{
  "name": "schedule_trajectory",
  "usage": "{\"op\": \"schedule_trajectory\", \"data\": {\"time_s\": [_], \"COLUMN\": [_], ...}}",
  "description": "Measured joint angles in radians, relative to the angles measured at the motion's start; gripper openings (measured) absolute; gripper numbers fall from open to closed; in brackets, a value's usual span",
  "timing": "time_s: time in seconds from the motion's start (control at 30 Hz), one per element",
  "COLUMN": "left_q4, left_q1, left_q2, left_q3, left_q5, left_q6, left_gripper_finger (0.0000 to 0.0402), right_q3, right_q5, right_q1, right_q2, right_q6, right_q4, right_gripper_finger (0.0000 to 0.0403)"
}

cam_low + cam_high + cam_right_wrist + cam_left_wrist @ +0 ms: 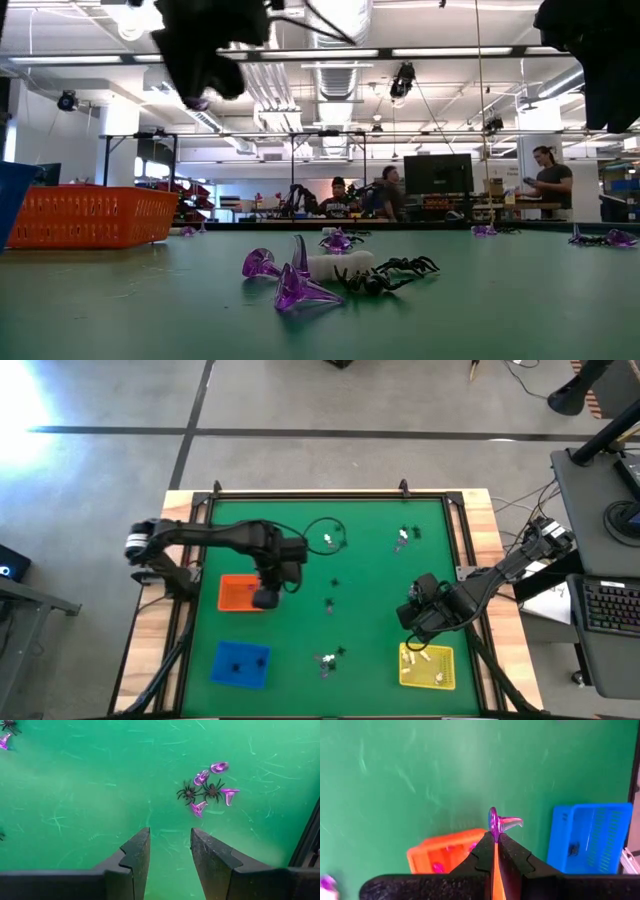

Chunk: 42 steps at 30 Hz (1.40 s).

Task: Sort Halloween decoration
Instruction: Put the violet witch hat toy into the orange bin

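Note:
My left gripper (pixel 496 840) is shut on a tiny purple witch-hat trinket (pixel 501 822). It hangs high over the orange tray (pixel 236 592), which has purple pieces in it (pixel 438 867). My right gripper (pixel 170 837) stands open above the green mat, just beyond the yellow tray (pixel 428 666). Past its fingers lies a cluster of black spiders and purple hats (pixel 207 787). More trinkets lie scattered on the mat (pixel 330 603). In the low view, purple hats, a white piece and a black spider (pixel 335 272) lie close by. My left gripper pinches the purple hat by the edge of its round brim (pixel 493 833), right at the ends of its two fingers. The fingers point steeply down. The hat is lifted clear, above the orange tray, its brim on edge and its cone (pixel 512 821) sticking out sideways.
The blue tray (pixel 240 663) holds a dark trinket at the near left. White pieces lie in the yellow tray. A black cable loop (pixel 322 532) hangs from my left arm at the far middle. A wooden frame (pixel 330 495) rims the mat. People sit and stand at desks beyond the table (pixel 548 175).

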Motion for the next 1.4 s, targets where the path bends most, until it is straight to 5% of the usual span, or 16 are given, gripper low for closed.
{"op": "schedule_trajectory", "data": {"time_s": [0.33,0.67,1.03,1.4], "left_q4": [0.224,0.395,0.441,0.44], "left_q1": [0.0,0.0,0.0,0.0], "left_q2": [-0.248,-0.383,-0.421,-0.418], "left_q3": [-0.405,-0.685,-0.767,-0.782], "left_q5": [-0.002,-0.004,-0.172,-0.183], "left_q6": [-0.23,-0.391,-0.392,-0.387], "left_gripper_finger": [0.0,0.0,0.0,0.0007], "right_q3": [0.0,0.0,0.0,0.0], "right_q5": [0.0,0.0,0.0,0.0], "right_q1": [0.0,0.0,0.0,0.0], "right_q2": [0.0,0.0,0.0,0.0], "right_q6": [0.018,0.033,0.031,0.006], "right_q4": [0.0,0.005,0.008,0.009], "right_gripper_finger": [0.0134,0.0134,0.0134,0.0134]}}
